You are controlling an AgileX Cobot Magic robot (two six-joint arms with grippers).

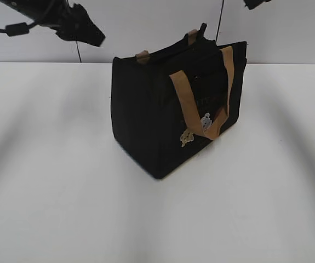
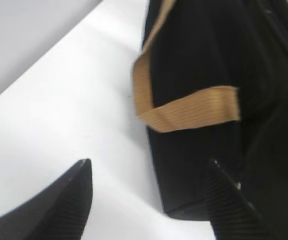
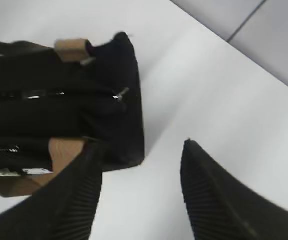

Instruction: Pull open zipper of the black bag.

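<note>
Surface: white tabletop (image 1: 53, 181) under a pale grey wall, soft shadow bands across it.

Exterior, bag: the black bag (image 1: 146, 120) stands upright a little right of centre, one corner turned toward the camera.
Exterior, straps: near tan strap (image 1: 187, 104) hangs down the front face in a loop; the far strap shows as two short stubs above the top edge.
Exterior, patches: two small pale bear patches (image 1: 195, 130) sit low on the front, beside the strap's bottom bend.
Exterior, left arm: left gripper (image 1: 80, 24) hangs in the air at upper left, well apart from the bag; too dark to read its jaws from this side.
Exterior, right arm: only a dark scrap at the top right edge.

Left wrist, tool: two ribbed fingers (image 2: 66, 205) stand wide apart with nothing between them.
Left wrist, bag: an end of the bag fills the right half, a tan strap band across it; the right finger overlaps its lower corner in the picture, contact unclear because of blur.

Right wrist, tool: right gripper (image 3: 141, 195) part open, holding nothing; bare table shows between the fingers.
Right wrist, zipper: the zipper (image 3: 53, 93) runs along the bag's top as a thin glinting line, a small silvery pull tab (image 3: 120, 94) near its right end.
Right wrist, zipper state: possibly closed, but the picture is soft.
Right wrist, position: bag lies at upper left, the left finger overlapping its near edge.
</note>
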